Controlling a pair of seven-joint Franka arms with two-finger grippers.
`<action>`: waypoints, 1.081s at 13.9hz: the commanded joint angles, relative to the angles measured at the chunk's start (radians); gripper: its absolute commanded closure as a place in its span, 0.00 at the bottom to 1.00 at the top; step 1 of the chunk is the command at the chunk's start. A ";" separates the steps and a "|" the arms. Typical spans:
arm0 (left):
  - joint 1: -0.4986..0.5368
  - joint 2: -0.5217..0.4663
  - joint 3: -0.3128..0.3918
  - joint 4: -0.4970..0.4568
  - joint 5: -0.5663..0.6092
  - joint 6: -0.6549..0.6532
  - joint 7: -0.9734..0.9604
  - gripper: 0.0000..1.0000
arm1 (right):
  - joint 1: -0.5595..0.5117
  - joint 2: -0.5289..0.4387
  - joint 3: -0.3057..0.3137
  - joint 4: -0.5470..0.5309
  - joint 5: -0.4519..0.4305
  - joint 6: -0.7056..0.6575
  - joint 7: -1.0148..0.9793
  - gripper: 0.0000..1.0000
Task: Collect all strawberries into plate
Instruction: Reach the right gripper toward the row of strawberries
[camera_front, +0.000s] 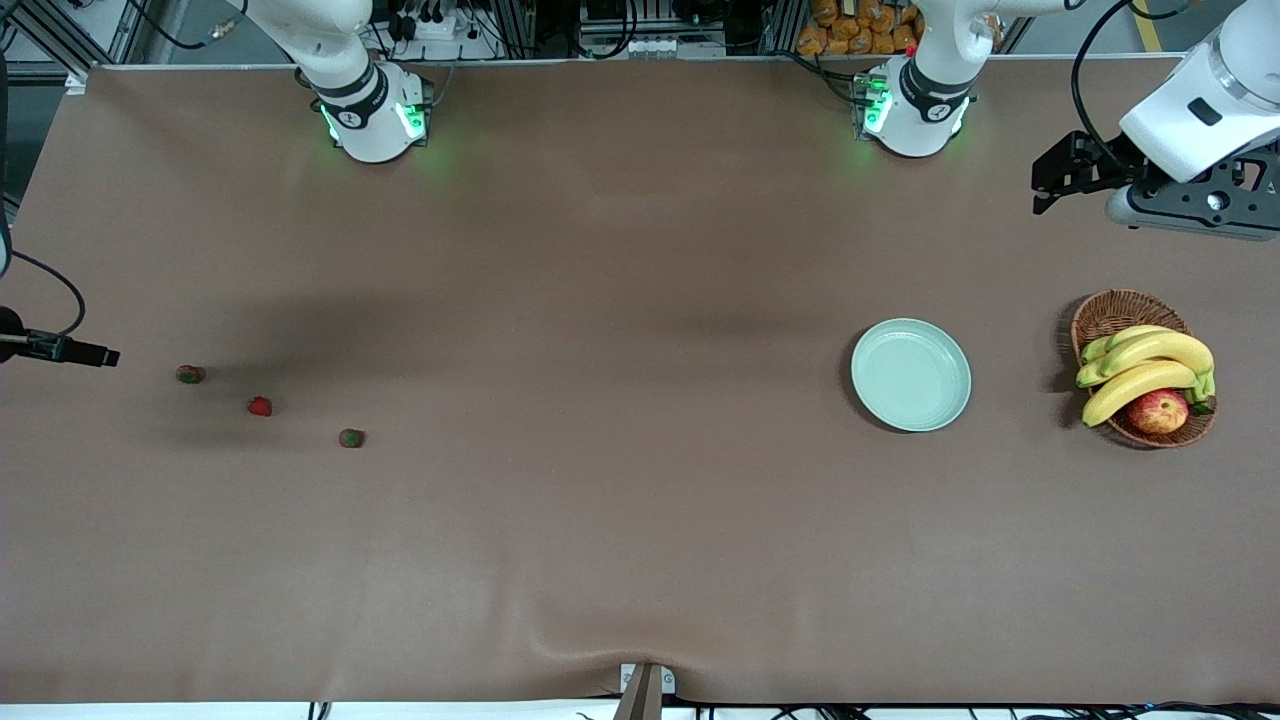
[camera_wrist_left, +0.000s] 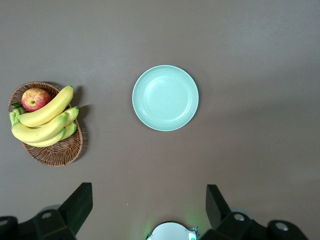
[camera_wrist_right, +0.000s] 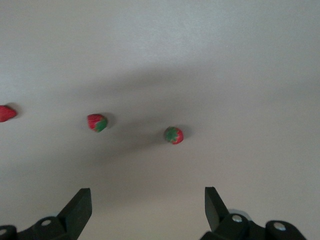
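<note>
**Three little berries, a long way from the plate**

The strawberries (camera_front: 260, 406) lie in a loose row, well apart from the round, smooth, mint-green plate (camera_front: 911, 375), toward the right arm's end of the table. The plate holds nothing. The right gripper (camera_wrist_right: 145, 210) hangs over the berries, jaws wide open. The left gripper (camera_wrist_left: 149, 207) waits high above the plate, jaws open too. The berries are tiny and round, so one could roll away or slip out.
</note>
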 joint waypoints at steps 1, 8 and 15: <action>0.007 0.000 -0.006 0.011 -0.003 -0.012 -0.013 0.00 | -0.025 -0.004 0.014 -0.119 -0.013 0.128 -0.019 0.00; 0.031 0.014 0.002 0.011 0.001 -0.012 -0.008 0.00 | -0.046 0.028 0.009 -0.294 -0.021 0.355 -0.025 0.00; 0.062 0.023 0.002 0.011 -0.009 -0.012 -0.007 0.00 | -0.055 0.140 -0.005 -0.292 -0.021 0.468 -0.054 0.23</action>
